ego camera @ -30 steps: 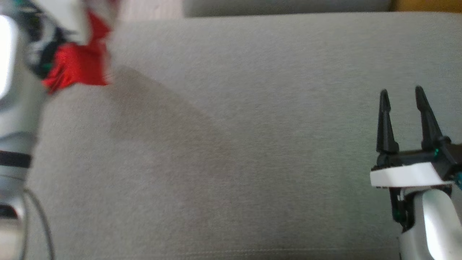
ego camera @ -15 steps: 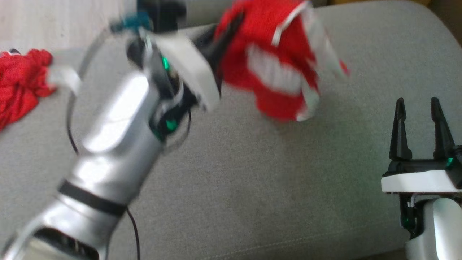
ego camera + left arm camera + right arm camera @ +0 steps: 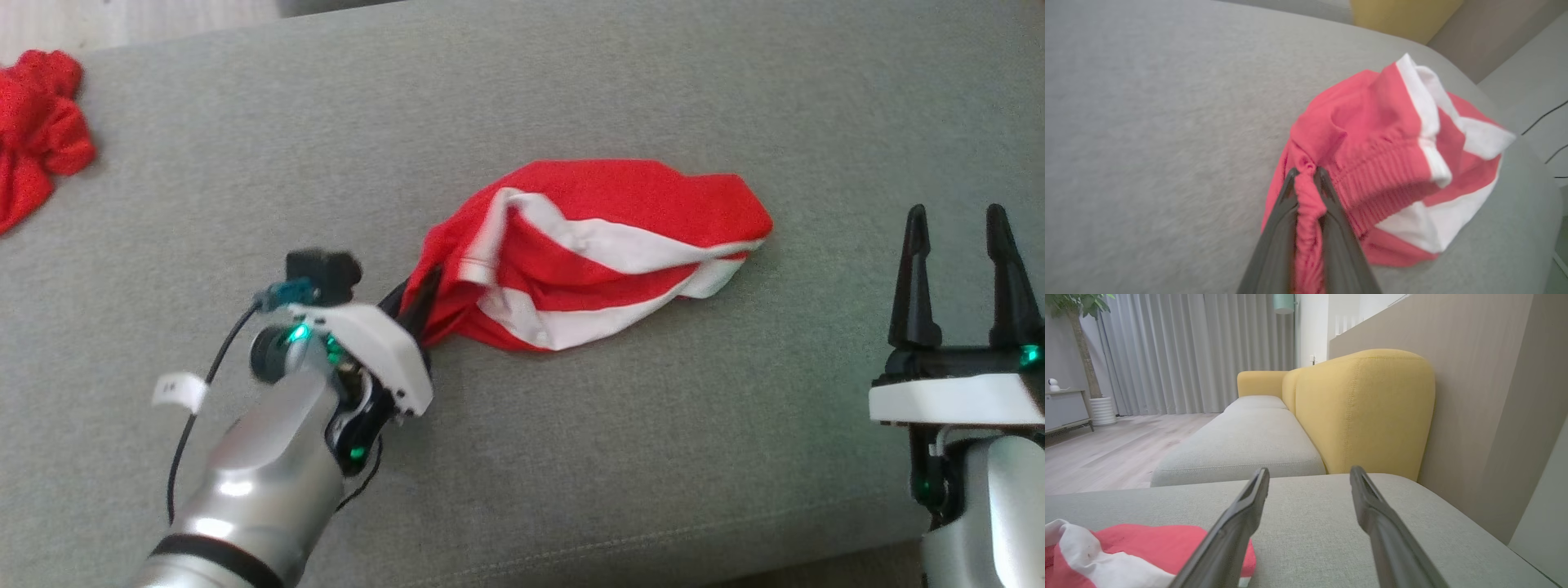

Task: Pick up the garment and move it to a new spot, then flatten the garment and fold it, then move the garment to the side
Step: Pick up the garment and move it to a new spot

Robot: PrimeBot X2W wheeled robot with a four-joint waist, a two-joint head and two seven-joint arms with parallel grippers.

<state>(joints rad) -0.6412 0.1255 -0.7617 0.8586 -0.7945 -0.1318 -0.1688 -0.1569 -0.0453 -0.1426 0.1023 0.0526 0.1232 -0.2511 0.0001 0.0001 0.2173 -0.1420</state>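
Grey fabric covers the wide sofa cushion point(image 3: 571, 474), and the red-and-white garment point(image 3: 604, 245) lies crumpled near its middle. At the garment's eight o'clock edge, the left gripper point(image 3: 420, 300) is clenched on a bunched fold of it. The right gripper point(image 3: 955, 224) hovers at three o'clock, jaws spread and empty. A second red cloth point(image 3: 37, 122) lies at ten o'clock, well apart.

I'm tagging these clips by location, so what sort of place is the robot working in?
Most likely a home living room: the red and white garment lies on a grey sofa cushion, with a yellow backrest, floor-length curtains and a potted plant behind.
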